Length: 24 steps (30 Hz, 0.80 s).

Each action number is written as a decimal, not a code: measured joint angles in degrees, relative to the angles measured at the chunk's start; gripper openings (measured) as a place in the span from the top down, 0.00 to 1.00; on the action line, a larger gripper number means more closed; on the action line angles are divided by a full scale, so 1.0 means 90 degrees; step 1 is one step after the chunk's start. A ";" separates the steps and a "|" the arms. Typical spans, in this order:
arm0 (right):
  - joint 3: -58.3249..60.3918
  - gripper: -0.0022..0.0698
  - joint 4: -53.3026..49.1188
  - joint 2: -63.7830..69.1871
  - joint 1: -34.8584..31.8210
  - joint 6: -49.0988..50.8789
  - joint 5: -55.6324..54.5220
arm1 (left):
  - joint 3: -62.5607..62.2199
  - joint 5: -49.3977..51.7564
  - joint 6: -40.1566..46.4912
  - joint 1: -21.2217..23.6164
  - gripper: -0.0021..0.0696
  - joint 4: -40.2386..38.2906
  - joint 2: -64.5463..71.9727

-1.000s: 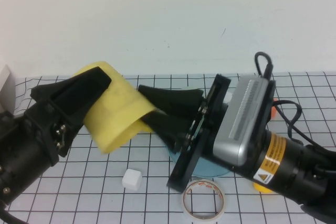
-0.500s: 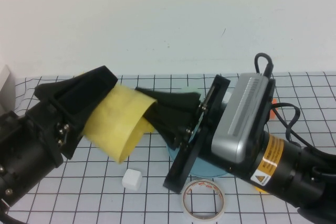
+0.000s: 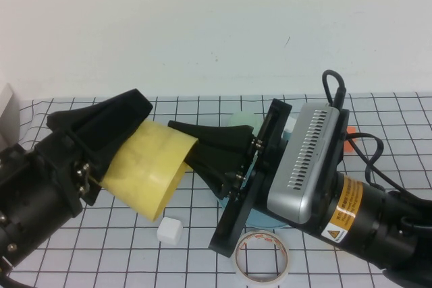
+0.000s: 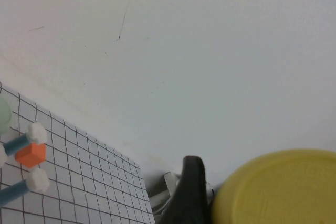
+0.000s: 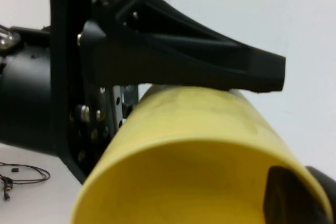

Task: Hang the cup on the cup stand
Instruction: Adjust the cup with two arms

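Note:
The yellow cup point(image 3: 145, 173) is held in the air, lying tilted, between both grippers. My left gripper point(image 3: 131, 143) is spread wide around its base end; one finger point(image 4: 190, 195) shows beside the cup's bottom point(image 4: 278, 190) in the left wrist view. My right gripper point(image 3: 182, 143) is shut on the rim, with one finger point(image 5: 287, 198) inside the cup's mouth point(image 5: 189, 182) and the other outside. The cup stand's blue tray point(image 3: 262, 219) lies mostly hidden under my right arm; its white-knobbed pegs point(image 4: 37, 132) show in the left wrist view.
A white cube point(image 3: 170, 231) and a tape roll point(image 3: 263, 255) lie on the grid mat near the front. A mint-green cup point(image 3: 243, 121) stands behind my right gripper. An orange block point(image 4: 30, 153) sits among the pegs.
The cup has turned a little in my left gripper, and its mouth still faces my right gripper. My right gripper has closed and its fingers now grip the rim.

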 joint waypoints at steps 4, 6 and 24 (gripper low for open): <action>0.0000 0.95 0.0029 0.0000 0.0004 -0.0045 0.0013 | 0.0000 0.0000 0.0057 0.0000 0.17 0.0000 0.0000; 0.0000 0.95 0.0072 0.0000 0.0015 -0.0065 0.0013 | 0.0000 -0.0014 0.0213 0.0000 0.17 0.0000 0.0000; 0.0004 0.38 0.0271 0.0000 0.0041 -0.0173 0.0039 | 0.0000 -0.0302 0.2120 0.0000 0.19 -0.1039 0.0000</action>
